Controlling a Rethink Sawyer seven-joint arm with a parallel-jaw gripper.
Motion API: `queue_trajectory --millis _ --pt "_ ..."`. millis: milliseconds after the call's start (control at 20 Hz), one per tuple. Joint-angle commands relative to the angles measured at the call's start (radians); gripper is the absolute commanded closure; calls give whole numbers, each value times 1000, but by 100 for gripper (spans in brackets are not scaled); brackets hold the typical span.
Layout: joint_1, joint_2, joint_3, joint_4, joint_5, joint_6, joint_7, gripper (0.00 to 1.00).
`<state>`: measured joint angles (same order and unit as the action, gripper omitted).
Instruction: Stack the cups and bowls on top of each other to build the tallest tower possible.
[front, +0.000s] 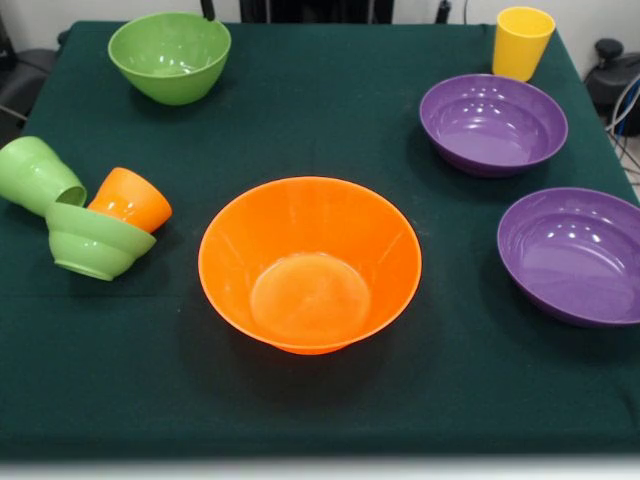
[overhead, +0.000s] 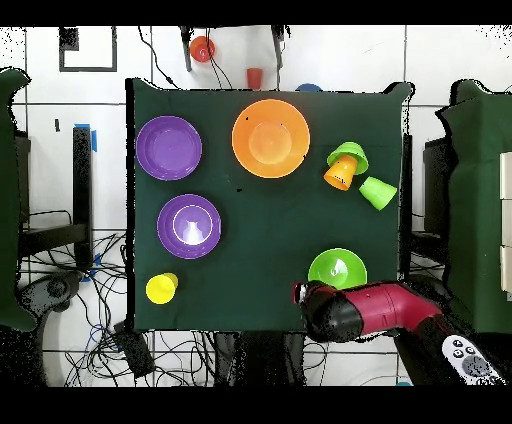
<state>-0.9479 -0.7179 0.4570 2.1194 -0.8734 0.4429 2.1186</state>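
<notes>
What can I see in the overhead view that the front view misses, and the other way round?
Only the overhead view shows the red and black robot arm at the table's edge beside the medium light green plastic bowl, and the cabled floor. Only the front view shows the bowls' sloping outer sides. Both show the large orange plastic bowl, two shallow purple plastic bowls and the yellow plastic cup.
</notes>
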Motion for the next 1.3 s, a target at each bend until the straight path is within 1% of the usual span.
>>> queue_trajectory --millis 50,550,800,950,1200,1300 --pt "-22 83 57 -113 -67 41 -201 0" --pt "-57 176 60 -184 -129 23 -230 0" --pt "-55 215 48 -212 -163 -2 -218 0" --pt "-39 240 41 -235 -178 -16 -194 0" --pt "-17 235 33 -221 -199 -40 -142 0" --pt "-16 214 26 -188 -207 -55 -119 0"
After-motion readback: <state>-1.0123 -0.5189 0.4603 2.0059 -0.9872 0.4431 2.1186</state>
